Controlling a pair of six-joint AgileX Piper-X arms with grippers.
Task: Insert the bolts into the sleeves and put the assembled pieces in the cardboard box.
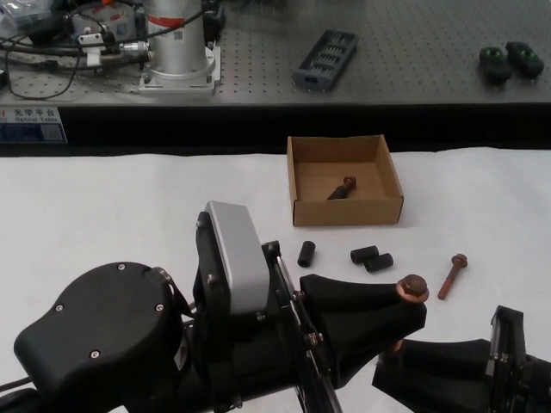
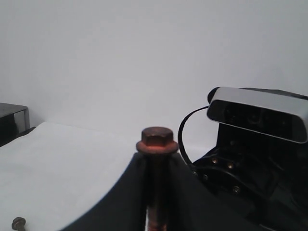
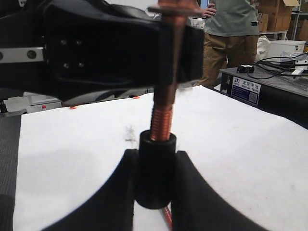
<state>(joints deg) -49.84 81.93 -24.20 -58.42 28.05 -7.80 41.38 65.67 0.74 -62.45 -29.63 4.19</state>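
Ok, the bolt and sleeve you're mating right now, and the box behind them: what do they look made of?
The bolt: metal by the look, copper-coloured and faintly glossy, with cut threads and a flanged hex head. The sleeve: matte black, smooth, no glint; plastic, rubber or coated metal, the look leaves it open. The box: plain brown cardboard, matte, with folded walls.

One cardboard box (image 1: 349, 211). Three bolts: the boxed bolt (image 1: 348, 182) (already sleeved), the loose bolt (image 1: 452, 275) in front of the box, and the held bolt (image 2: 155, 144). Five sleeves, counting three loose sleeves (image 1: 306, 253) in front of the box and one held sleeve (image 3: 155, 168).
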